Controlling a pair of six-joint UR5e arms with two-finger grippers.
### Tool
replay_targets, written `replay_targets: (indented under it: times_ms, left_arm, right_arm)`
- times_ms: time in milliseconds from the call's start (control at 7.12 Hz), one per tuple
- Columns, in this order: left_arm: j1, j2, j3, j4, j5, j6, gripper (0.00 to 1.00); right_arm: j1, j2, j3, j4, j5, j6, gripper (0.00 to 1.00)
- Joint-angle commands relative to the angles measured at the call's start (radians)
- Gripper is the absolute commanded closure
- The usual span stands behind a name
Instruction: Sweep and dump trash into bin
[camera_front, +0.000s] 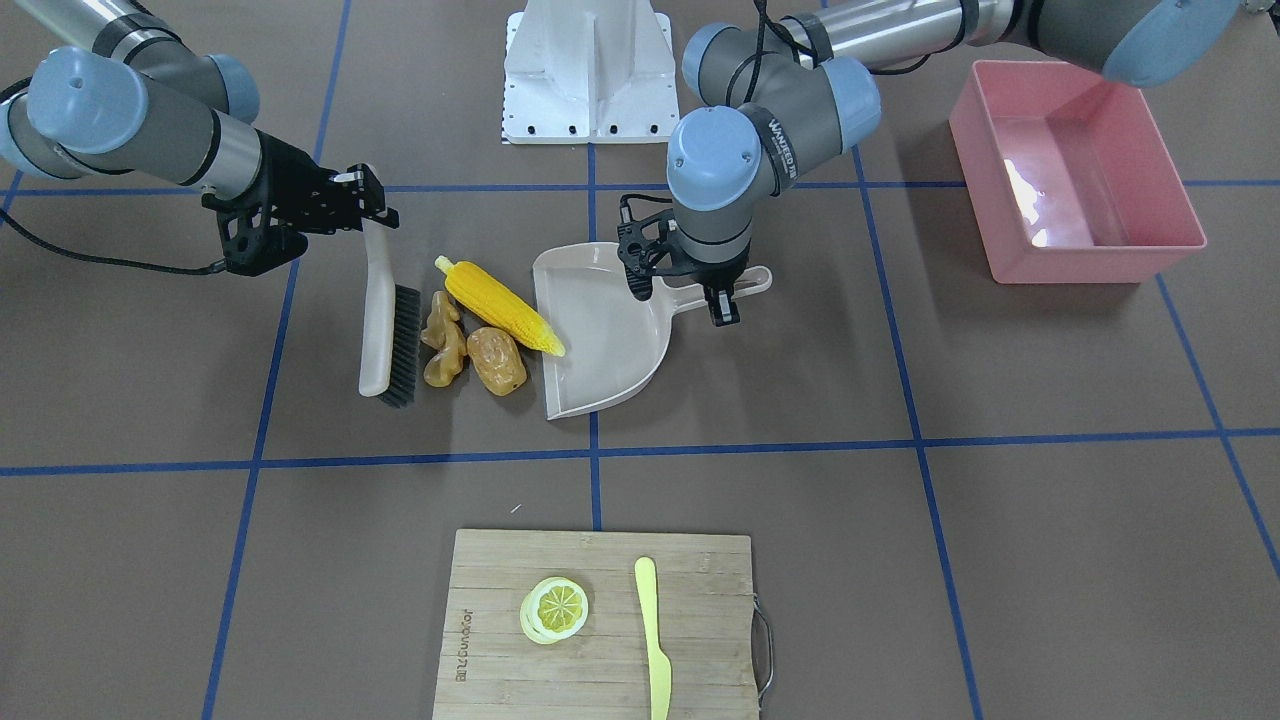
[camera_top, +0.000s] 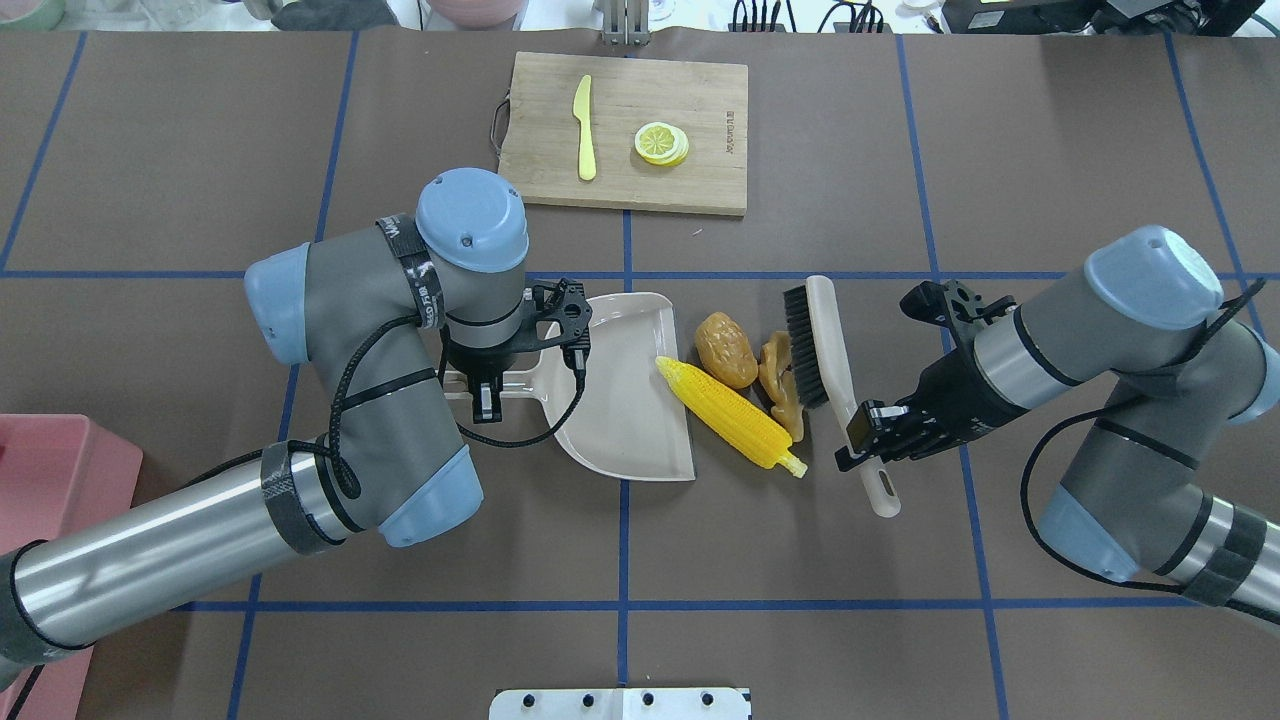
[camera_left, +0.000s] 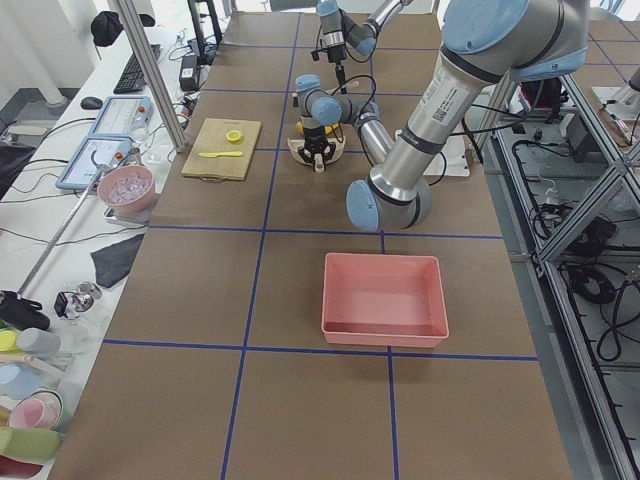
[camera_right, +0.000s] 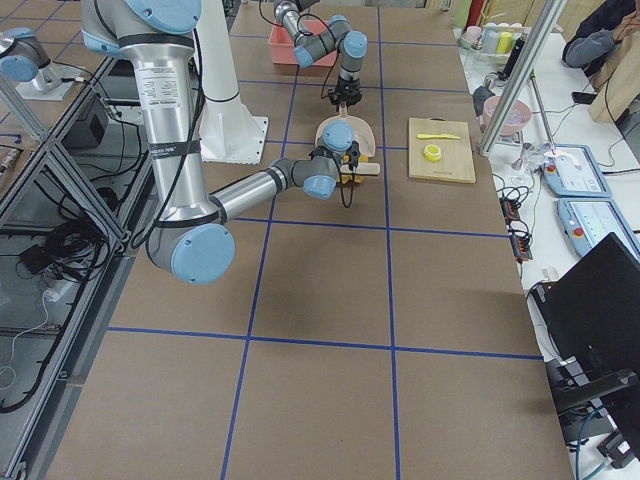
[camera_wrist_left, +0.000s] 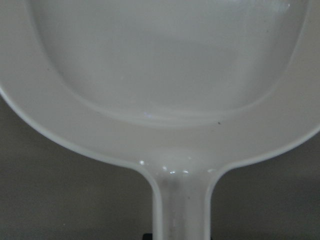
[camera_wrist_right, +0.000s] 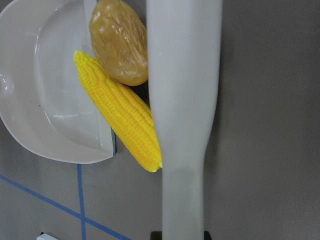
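Corn cob apart from right gripper

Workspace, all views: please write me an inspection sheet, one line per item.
Surface: brown table, blue tape grid.
Job's things: corn cob, ginger root, potato lie between dustpan and brush; corn tip at the dustpan lip; pink bin empty.
Clutter: cutting board with lemon slice and knife.
Grippers: left gripper shut on dustpan handle; right gripper shut on brush handle.
Cables: black cable loops over dustpan.
Surroundings: laptop beside the table.
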Motion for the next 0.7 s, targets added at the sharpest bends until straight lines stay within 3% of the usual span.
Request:
replay_targets:
  times_ms: [0,562]
  left_arm:
    - [0.0,-0.001,0.001,0.0,-0.002,0.0,1.0]
    - [0.0,-0.001,0.002,-0.002,0.0,0.0,1.0]
  right_arm:
    - [0.035,0.0,0.006,-0.008,0.006,-0.001,1.0]
    - [0.072,-0.045,0.049,-0.001,0.03,-0.047,1.0]
